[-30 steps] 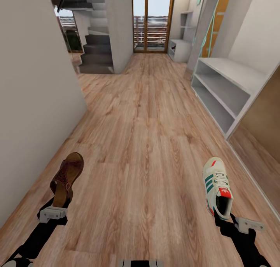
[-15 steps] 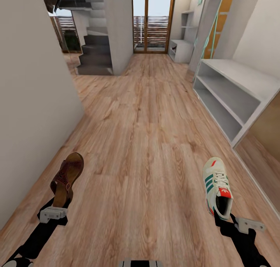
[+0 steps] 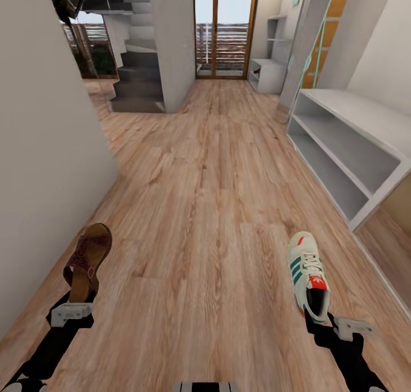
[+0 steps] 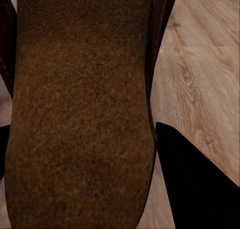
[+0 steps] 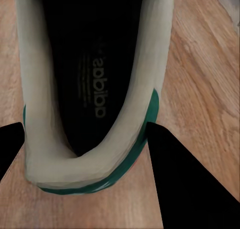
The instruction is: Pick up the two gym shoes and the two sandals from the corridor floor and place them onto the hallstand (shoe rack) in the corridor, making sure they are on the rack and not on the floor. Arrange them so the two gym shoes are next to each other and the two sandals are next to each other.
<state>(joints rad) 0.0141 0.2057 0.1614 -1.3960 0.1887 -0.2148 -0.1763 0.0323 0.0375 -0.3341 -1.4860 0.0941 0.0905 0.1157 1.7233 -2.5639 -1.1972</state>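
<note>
The left gripper (image 3: 80,300) is clamping the heel of a dark maroon-brown slip-on sandal (image 3: 87,261), and the right gripper (image 3: 317,319) is clamping the heel of a cream-white sneaker with green stripes (image 3: 306,274); both are hanging above the brown wood-plank floor (image 3: 211,209). The pale-grey open-shelved shoe rack (image 3: 348,152) is standing ahead on the right. Gripped only at the heel, either shoe could swing or slip free during the reach.

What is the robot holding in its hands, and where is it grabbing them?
The left gripper holds a sandal by its heel end. The right gripper holds a gym shoe by its heel rim.
</note>
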